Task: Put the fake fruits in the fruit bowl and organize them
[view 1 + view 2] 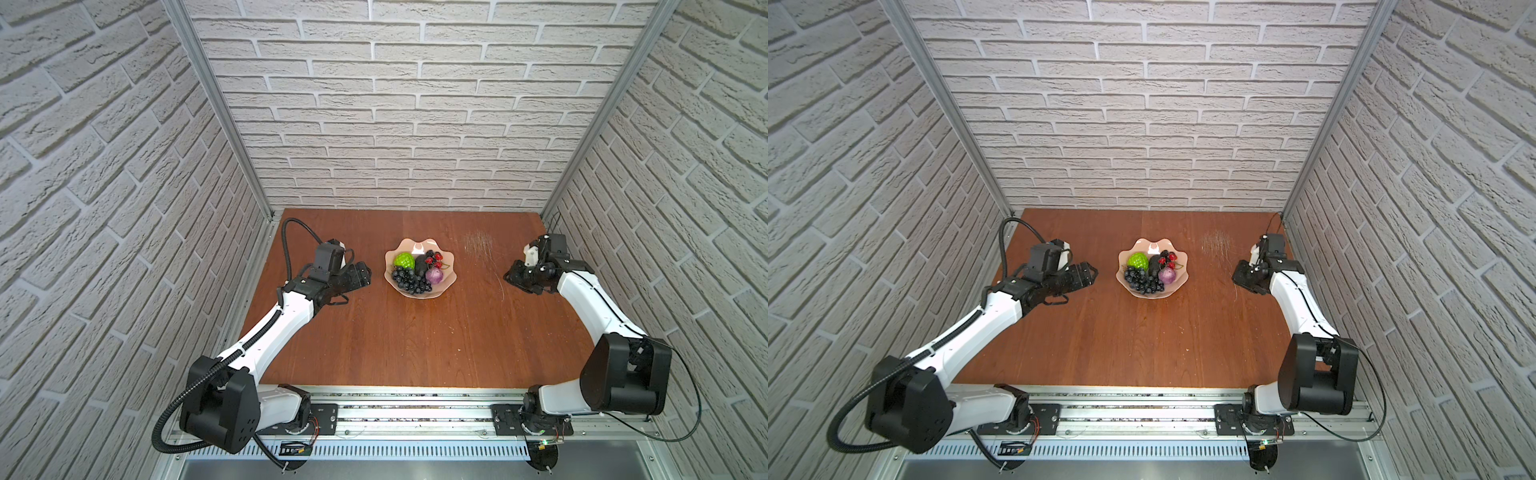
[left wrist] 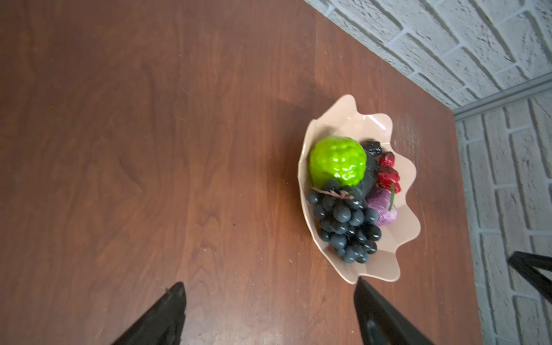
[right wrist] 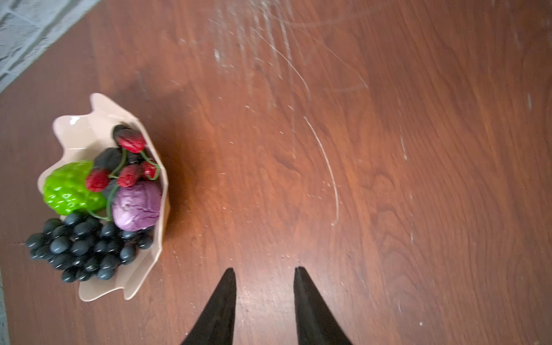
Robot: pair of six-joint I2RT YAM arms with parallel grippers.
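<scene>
Looking down on a reddish-brown wooden table (image 1: 415,340), filling the middle of both top views and showing grain lines from 6 toward 12 o'clock. Carrying a patch of pale scratches (image 1: 478,243) toward 1 o'clock of the board. Showing up in the right wrist view as whitish streaks beside one long curved scratch (image 3: 328,170).

Closing in on three sides with whitish brick-pattern panels: back wall (image 1: 395,104) at 12 o'clock, left wall (image 1: 83,187) at 9 o'clock, right wall (image 1: 698,187) at 3 o'clock. Meeting at one aluminium post (image 1: 219,104) toward 11 o'clock and another post (image 1: 606,104) toward 1 o'clock.

Running along the near edge at 6 o'clock: an aluminium rail (image 1: 415,411), bordering a slotted metal strip (image 1: 415,451).
</scene>
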